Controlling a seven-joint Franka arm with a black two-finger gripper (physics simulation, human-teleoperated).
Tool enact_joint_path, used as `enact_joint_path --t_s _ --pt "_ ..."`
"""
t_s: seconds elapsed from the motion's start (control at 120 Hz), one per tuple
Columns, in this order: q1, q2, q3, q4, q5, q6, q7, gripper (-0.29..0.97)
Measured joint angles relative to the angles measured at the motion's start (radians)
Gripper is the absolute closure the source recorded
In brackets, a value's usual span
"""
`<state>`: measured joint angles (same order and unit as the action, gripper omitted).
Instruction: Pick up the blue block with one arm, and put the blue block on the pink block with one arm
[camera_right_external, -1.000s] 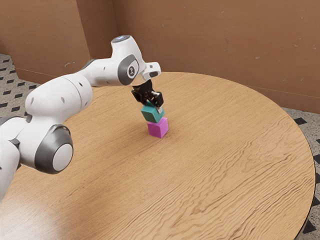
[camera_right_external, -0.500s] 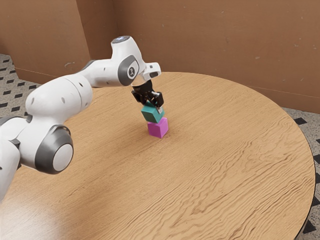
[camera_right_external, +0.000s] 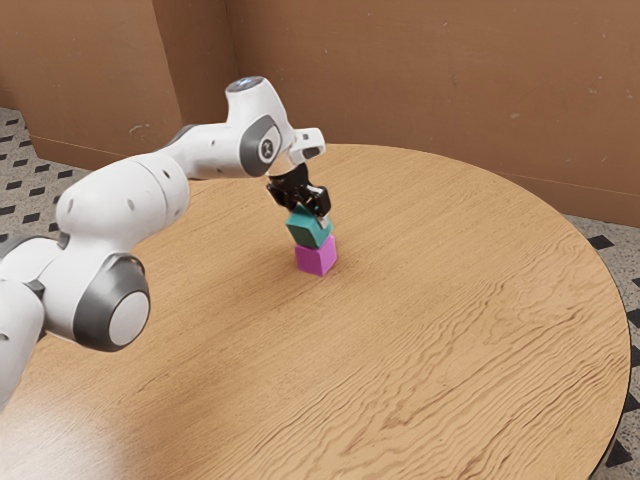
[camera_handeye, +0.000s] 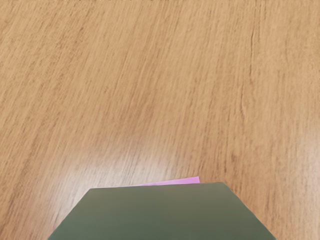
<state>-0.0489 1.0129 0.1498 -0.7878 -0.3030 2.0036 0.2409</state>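
Blue block (camera_right_external: 309, 231) (renders teal) sits on pink block (camera_right_external: 317, 257), mid surface (camera_right_external: 450, 300), slightly skewed against pink's edges. Jaws pinch blue block's upper part from two sides. In wrist view pink sliver (camera_handeye: 175, 181) peeks past blue block's edge, so overlap looks off-centre.

Step in hand, judged: release.
- confirm bottom face flat on pink before letting go
- spread jaws slowly, no side drag
- retreat straight up

Risk: tilt or slide off small top face.

Around: wood-grain surface, brown wall (camera_right_external: 430, 70) well behind. Upward exit looks unobstructed.
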Motion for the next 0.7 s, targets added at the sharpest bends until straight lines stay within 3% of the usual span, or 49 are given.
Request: enact_joint_path --t_s 0.283,0.592,0.7 --pt "-0.003 0.002 0.001 0.001 0.005 0.013 -0.001 0.30" --pt "-0.005 -0.005 0.002 -0.006 -0.004 0.022 -0.006 0.09" --pt "-0.069 -0.185 0.070 -0.175 -0.005 0.020 -0.008 0.06"
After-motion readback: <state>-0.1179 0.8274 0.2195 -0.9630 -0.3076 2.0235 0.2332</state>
